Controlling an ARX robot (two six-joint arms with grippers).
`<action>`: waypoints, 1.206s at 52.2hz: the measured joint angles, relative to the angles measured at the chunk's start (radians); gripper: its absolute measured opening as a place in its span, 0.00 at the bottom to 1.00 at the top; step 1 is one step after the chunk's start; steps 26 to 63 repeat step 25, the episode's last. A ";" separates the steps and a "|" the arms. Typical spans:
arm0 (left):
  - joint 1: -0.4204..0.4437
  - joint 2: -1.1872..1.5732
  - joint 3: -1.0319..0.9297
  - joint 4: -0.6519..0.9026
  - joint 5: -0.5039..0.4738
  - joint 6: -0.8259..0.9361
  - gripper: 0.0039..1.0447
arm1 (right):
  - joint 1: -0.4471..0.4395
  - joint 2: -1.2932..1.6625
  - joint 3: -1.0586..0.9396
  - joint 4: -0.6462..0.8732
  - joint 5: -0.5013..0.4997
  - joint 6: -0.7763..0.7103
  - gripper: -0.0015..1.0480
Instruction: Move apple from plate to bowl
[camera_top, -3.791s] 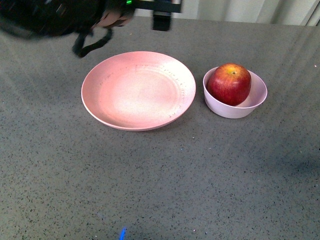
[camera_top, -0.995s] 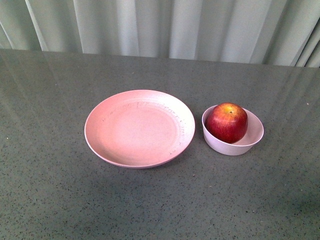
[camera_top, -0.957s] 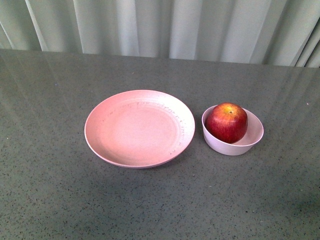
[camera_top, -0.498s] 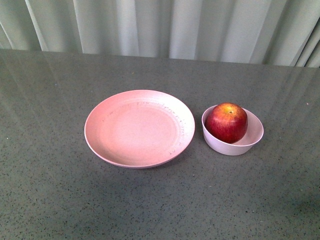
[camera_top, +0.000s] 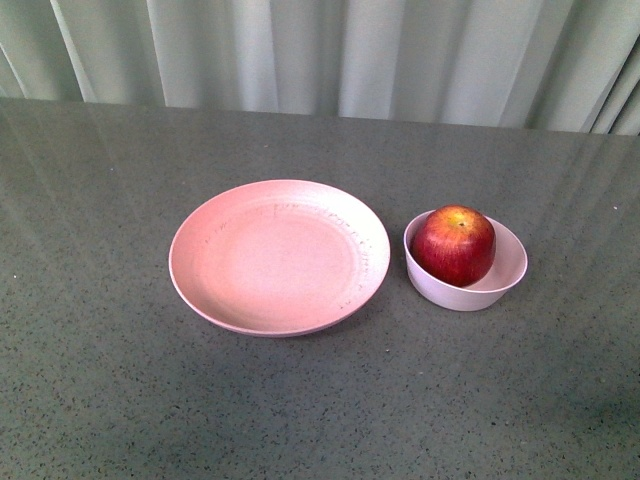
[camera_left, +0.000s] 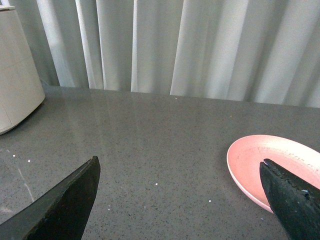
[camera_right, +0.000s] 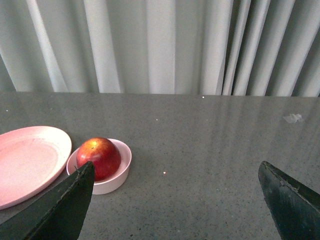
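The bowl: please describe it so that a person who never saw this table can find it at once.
On the grey table, look for the wide pink plate; the bowl stands just to its right. It is smaller, deeper and paler than the plate, and it alone holds a red apple.

You are looking at a staged test bench, likely a lab: bare grey speckled countertop (camera_top: 300, 400), pale pleated curtain (camera_top: 330, 55) along its far edge, white appliance-like housing (camera_left: 15, 75) at one corner.
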 joint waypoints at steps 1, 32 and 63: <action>0.000 0.000 0.000 0.000 0.000 0.000 0.92 | 0.000 0.000 0.000 0.000 0.000 0.000 0.91; 0.000 0.000 0.000 0.000 0.000 0.000 0.92 | 0.000 0.000 0.000 0.000 0.000 0.000 0.91; 0.000 0.000 0.000 0.000 0.000 0.000 0.92 | 0.000 0.000 0.000 0.000 0.000 0.000 0.91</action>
